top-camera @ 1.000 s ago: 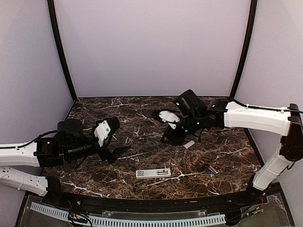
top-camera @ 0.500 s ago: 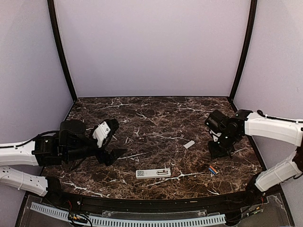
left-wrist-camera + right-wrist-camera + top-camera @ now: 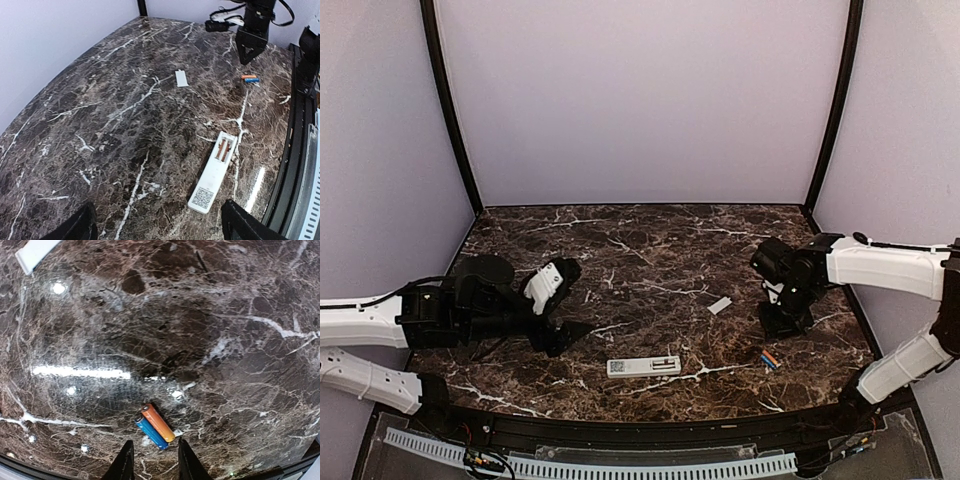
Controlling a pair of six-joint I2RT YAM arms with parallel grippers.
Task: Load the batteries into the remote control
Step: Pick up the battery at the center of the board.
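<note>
remote control (image 3: 643, 366) lies flat on the marble table (image 3: 650, 250) at about 6 o'clock, back side up, code sticker showing at one end. in the left wrist view (image 3: 214, 172) its bay shows two brownish strips, and we can't make out finer detail. the face with the buttons is hidden underneath.

batteries (image 3: 769, 358) sit on the table at about 4 o'clock, well apart from the remote. blue and orange lie side by side, touching (image 3: 155, 426). their end markings are too small to read.

a pale cover piece (image 3: 719, 305) lies between remote and right arm, cut off by the frame corner in the right wrist view (image 3: 35, 252).

left gripper (image 3: 160, 227) is at 9 o'clock. only the fingertips show, clipped at the bottom edge. they're wide apart with nothing between them.

right gripper (image 3: 152, 465) is just beside the batteries. its tips are cut off at the bottom edge, a narrow gap between them, holding nothing. from the top view (image 3: 785, 322) the fingers blend into the dark marble and are hard to separate.
</note>
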